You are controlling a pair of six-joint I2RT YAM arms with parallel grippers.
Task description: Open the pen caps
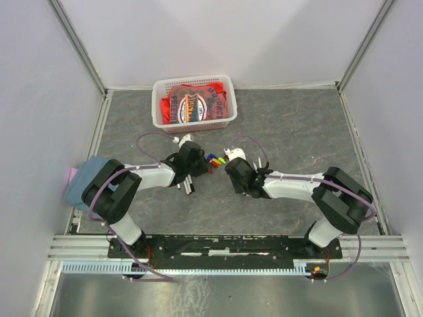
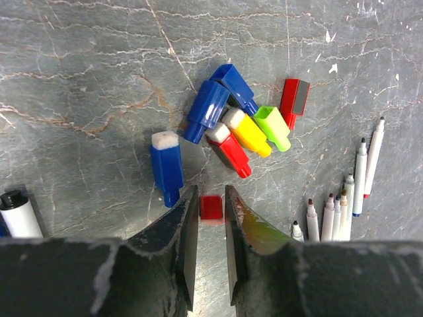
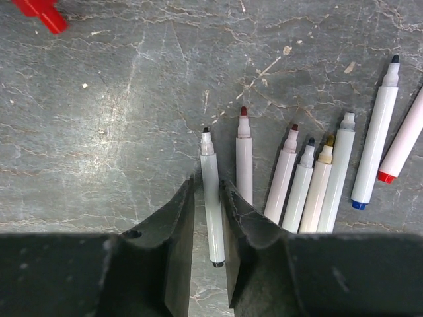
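Though hidden overhead, a red cap (image 2: 211, 207) sits loose between the left jaws.

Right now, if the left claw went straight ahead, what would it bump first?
The left claw has a small red cap between its fingers; beyond that, probably the red-and-white cap, though depth is unclear.

Red, blue, yellow, green pen caps (image 2: 208, 109)

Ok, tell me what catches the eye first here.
A bright heap of blue, red, yellow and green caps lies at the centre of the table, with one red cap between the left pincer's fingers. Beside it lies a row of uncapped white pens, one between the right pincer's fingers.
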